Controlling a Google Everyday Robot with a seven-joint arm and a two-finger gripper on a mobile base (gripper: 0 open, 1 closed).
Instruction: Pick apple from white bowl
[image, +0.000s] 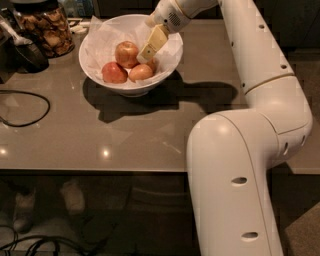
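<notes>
Arm (250, 165): we see it reaching from the 5 o'clock corner of the view, over the table, to the bowl at 11 o'clock.
Table (125, 140): it carries the bowl, a jar and a cable.
Bowl (92, 62): white, paper-lined, upright on the table, with four apples inside.
Jar (45, 27): at 10 o'clock from the bowl, apart from it; no part in the task.
Cable (27, 107): at 8 o'clock from the bowl, well apart from it.
Gripper (147, 51): inside the bowl, below the rim line, slanting down from 1 o'clock, its tip just at 3 o'clock of the apple.
Grip: it is open; we cannot tell whether it touches the fruit.
Apple (126, 53): in the bowl, left of centre, resting on the paper; not lifted.
Red apple (114, 73): at 7 o'clock of our apple, close beside it.
Pale apple (140, 73): at 5 o'clock of our apple, just under the gripper tip.
Fourth apple (152, 64): mostly hidden behind the gripper.
Done, as we judge it: the reach and the descent into the bowl.
Left, as we judge it: closing on the apple, then lifting it clear of the rim.
Progress: we put it near halfway, with no sign of a grasp.
</notes>
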